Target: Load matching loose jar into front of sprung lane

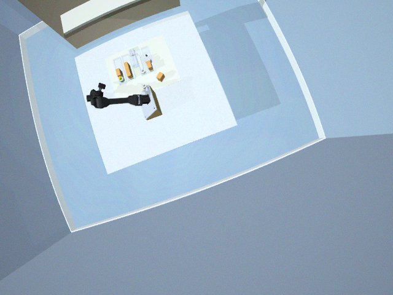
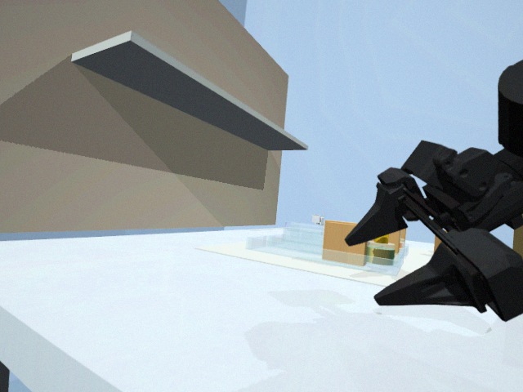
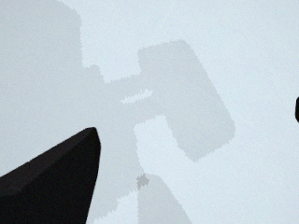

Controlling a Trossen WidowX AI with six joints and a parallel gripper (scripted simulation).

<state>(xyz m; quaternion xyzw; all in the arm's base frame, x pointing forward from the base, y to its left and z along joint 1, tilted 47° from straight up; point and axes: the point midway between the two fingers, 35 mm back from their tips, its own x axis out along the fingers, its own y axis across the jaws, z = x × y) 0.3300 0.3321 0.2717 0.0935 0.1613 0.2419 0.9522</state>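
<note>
The loose jar (image 1: pixel 144 86), which we take for the match by its pale top, stands outside the lanes, just beside the angled box (image 1: pixel 155 106) (image 2: pixel 517 240) under the arm's base; in the exterior view we cannot make it out. Our gripper (image 1: pixel 90 98) (image 2: pixel 365 270) (image 3: pixel 198 121) is well apart from it, fingers spread wide over the table (image 1: pixel 142 142) (image 2: pixel 127 295) (image 3: pixel 262 47) with nothing between them. We judge the jar light but stiff, perhaps glassy and slippery, so a gentle, level grip round the body — opposite sides, below the lid — should serve best. It looks upright, its long axis vertical and lid to the ceiling; being round, it seems to have no front that matters, though we cannot read any label. The sprung lane (image 1: pixel 138 62) (image 2: pixel 301 233) runs away from the box, with the jar already in it (image 1: pixel 143 71) near the front end. We would keep the new one upright and press the row back slowly along that line, never letting the spring go suddenly. The yellow-lidded jar (image 1: pixel 120 78) (image 2: pixel 381 253) sits in another lane — not our match, we think.
</note>
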